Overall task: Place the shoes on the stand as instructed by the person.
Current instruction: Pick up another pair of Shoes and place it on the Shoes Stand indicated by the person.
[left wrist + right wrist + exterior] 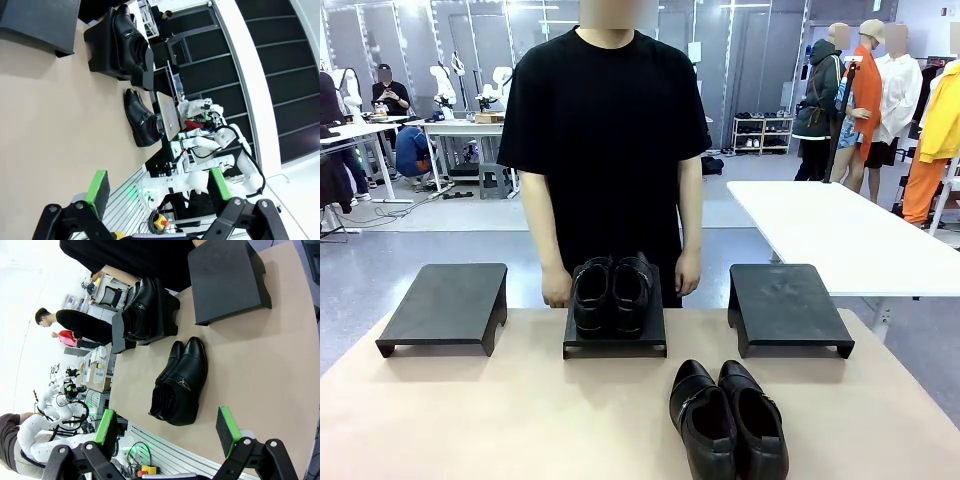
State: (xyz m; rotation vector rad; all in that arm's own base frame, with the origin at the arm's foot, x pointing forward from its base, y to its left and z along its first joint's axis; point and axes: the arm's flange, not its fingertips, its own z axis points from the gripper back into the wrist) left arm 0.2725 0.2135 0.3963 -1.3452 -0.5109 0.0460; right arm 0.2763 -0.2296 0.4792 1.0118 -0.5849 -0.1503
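Plainly, left gripper (160,187) and right gripper (167,429) agape, empty; loose shoes (728,420) near occupied middle stand (615,348).

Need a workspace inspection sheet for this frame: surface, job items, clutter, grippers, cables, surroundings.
Surface: tan table; three black stands in a row at its far side: left stand, middle stand, right stand.
Job's things: one pair of black dress shoes on the middle stand; second pair on the table, nearer the robot, right of centre; left and right stands bare. Person at the far side, hands at the table's edge on either side of the middle stand.
Clutter: nothing seen.
Grippers: left gripper open, holding nothing; right gripper open, holding nothing.
Cables: black cables looped by a stop button below the near edge.
Surroundings: white table at right; other people farther off.
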